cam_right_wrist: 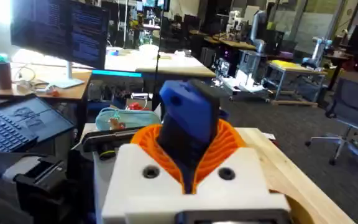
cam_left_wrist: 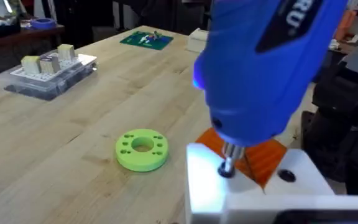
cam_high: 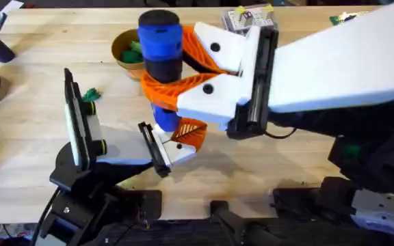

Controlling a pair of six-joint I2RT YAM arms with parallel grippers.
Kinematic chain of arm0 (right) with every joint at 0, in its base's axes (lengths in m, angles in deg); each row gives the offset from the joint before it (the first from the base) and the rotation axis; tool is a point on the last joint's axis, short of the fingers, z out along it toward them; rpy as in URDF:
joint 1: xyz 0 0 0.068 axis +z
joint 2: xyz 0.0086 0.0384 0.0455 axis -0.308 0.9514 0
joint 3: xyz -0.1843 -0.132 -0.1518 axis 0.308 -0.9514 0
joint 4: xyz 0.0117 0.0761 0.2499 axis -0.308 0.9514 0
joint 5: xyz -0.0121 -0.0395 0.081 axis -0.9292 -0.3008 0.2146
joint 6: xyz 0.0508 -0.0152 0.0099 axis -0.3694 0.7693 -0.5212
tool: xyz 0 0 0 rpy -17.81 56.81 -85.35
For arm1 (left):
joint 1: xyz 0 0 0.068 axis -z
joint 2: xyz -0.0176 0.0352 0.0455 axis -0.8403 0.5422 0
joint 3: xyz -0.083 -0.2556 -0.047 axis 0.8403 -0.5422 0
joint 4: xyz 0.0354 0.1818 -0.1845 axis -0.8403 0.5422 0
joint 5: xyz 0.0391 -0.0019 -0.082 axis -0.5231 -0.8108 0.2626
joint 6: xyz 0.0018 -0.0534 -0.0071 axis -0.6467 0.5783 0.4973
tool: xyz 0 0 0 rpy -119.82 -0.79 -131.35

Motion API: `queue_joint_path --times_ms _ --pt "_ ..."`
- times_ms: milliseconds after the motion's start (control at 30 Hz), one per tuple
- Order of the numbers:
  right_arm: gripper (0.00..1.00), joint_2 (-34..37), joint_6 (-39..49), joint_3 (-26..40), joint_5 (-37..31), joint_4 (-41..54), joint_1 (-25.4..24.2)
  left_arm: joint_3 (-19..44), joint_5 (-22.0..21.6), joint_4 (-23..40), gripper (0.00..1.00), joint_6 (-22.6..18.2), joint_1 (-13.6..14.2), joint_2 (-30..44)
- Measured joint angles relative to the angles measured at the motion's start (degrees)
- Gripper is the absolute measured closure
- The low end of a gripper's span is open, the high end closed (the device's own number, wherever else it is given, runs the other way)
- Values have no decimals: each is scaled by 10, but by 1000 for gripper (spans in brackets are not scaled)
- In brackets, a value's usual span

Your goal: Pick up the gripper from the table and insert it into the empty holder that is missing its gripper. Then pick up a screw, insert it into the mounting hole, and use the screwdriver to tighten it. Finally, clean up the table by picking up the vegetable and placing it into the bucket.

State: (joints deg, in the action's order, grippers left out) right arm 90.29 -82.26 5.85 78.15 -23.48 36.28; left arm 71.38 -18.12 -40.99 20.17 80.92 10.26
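Light plank grain is seen across the table (cam_high: 46,61), with the left end effector at the near left, its flat black plates standing upright on a black jointed base. The right end effector (cam_high: 166,72) is reached across the middle from the right, and its large orange lattice fingers (cam_high: 193,48) are pressed around the screwdriver (cam_high: 161,44), which is held upright with its black cap on top. In the right wrist view the blue handle (cam_right_wrist: 190,121) is seen pinched between the orange pads. The narrower lower part of the screwdriver is brought down just above the gripper (cam_high: 187,133), whose orange lattice tip lies beside the left end effector's nearer black plate. In the left wrist view the metal bit (cam_left_wrist: 227,163) is placed against a white mount, with orange lattice just behind it. The bucket (cam_high: 130,49) is set just behind the screwdriver, with green pieces inside. A small green vegetable (cam_high: 89,94) lies beside the left end effector's upper knob. A green ring (cam_left_wrist: 142,149) rests on the table nearby. The left end effector is pressed together.
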Motion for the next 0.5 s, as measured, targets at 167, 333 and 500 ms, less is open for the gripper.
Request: queue_joint_path --times_ms 167,333,500 --pt "954 0 0 0 0 0 0 0 0 0 983 0 0 0" --pt "955 0 3 0 0 0 0 0 0 0 983 0 0 0" --pt "955 0 9 0 0 0 0 0 0 0 983 0 0 0"
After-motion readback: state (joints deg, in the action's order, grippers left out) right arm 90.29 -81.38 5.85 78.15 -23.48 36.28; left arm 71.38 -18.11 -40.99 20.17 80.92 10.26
